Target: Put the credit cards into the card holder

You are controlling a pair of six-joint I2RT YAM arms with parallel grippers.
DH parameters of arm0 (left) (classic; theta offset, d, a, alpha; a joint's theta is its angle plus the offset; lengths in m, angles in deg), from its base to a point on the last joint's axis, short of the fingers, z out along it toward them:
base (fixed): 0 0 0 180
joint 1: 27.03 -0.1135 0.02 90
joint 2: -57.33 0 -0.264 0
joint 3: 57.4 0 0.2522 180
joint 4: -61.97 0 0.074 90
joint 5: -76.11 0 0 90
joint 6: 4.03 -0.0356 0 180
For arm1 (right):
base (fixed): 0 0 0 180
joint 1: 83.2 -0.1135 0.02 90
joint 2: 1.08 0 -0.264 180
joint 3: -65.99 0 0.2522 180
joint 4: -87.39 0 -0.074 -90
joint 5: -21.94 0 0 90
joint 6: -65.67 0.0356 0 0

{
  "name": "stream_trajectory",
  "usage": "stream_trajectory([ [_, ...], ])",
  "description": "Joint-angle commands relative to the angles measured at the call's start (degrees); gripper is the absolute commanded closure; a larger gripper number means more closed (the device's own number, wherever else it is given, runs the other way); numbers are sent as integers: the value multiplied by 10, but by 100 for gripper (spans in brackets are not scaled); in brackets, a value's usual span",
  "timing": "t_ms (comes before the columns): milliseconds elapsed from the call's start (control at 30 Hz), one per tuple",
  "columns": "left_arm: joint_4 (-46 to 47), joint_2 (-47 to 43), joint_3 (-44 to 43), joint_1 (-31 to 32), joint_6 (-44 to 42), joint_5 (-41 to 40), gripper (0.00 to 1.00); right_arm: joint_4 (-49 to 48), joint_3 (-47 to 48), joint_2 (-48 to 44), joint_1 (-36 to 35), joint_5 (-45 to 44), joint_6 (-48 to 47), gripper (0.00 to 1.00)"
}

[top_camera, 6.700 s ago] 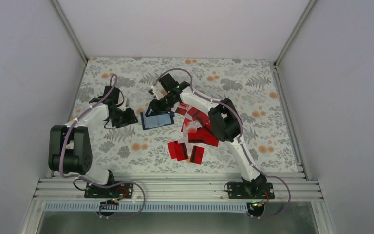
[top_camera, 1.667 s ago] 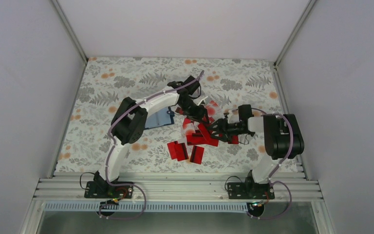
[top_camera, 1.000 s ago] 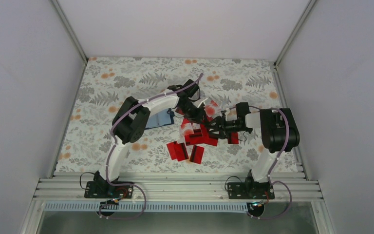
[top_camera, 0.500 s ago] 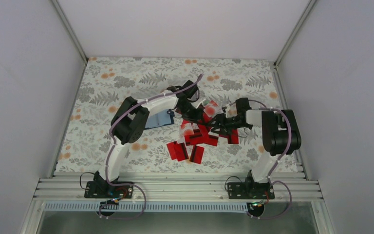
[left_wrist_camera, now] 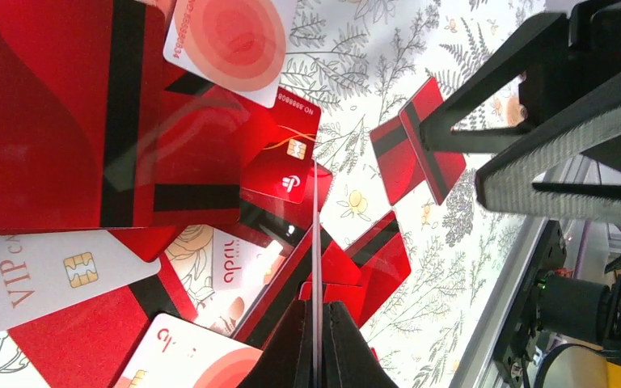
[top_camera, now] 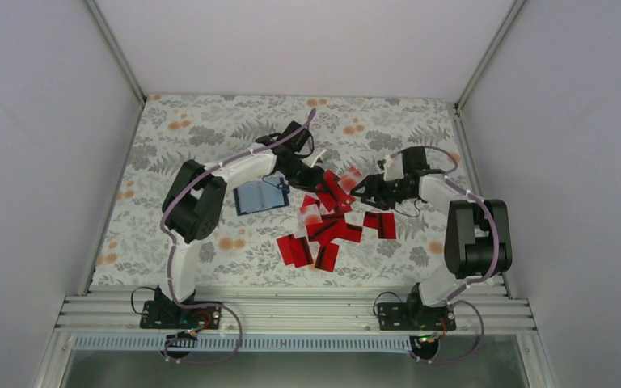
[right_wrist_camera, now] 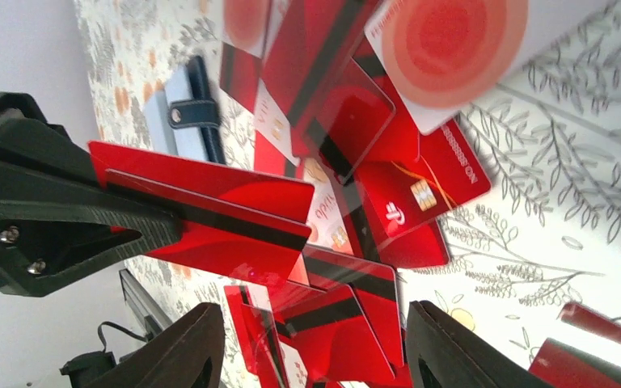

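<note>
- Since a second ago the left gripper (left_wrist_camera: 317,311) has shut tight and drawn back from the pile toward the far side, and the right arm has swung out to the right.
- Left gripper: pinched on two overlapping cards, held clear above the pile. The cards are edge-on in the left wrist view. From the right wrist they show red faces with a dark stripe.
- Right gripper (right_wrist_camera: 311,323): jaws partly apart with nothing between them. It hovers over the far right edge of the pile, just beside the left gripper and facing it.
- Cards (top_camera: 331,226): loose and overlapping mid-table (top_camera: 210,129). Most are red with a dark stripe and a few are white with a red disc. Two lie slightly apart to the right, and a few lie on the near side.
- Holder (top_camera: 260,196): blue, flat on the table just left of the pile and apart from the held cards. Its snap tab shows in the right wrist view.
</note>
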Motion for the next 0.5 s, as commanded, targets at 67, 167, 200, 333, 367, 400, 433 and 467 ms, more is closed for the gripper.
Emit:
stream_trajectory([
  [67,-4,-49,17,0,-36,-5,98,-13,23,-31,18,6,-32,41],
  [167,10,-75,47,0,-47,16,98,-68,3,-43,20,37,-6,38],
  [200,14,-86,57,0,-52,24,98,-90,-5,-47,20,47,3,38],
  [333,45,-122,107,-2,-64,77,98,-137,-17,-51,19,86,7,37],
  [367,56,-129,119,-4,-65,92,98,-148,-20,-49,19,99,8,36],
  [400,65,-137,132,-6,-66,109,98,-161,-24,-48,18,111,11,36],
  [433,76,-144,145,-8,-66,125,98,-174,-27,-48,16,122,12,36],
  [467,86,-150,155,-12,-65,141,98,-183,-28,-46,13,130,11,36],
])
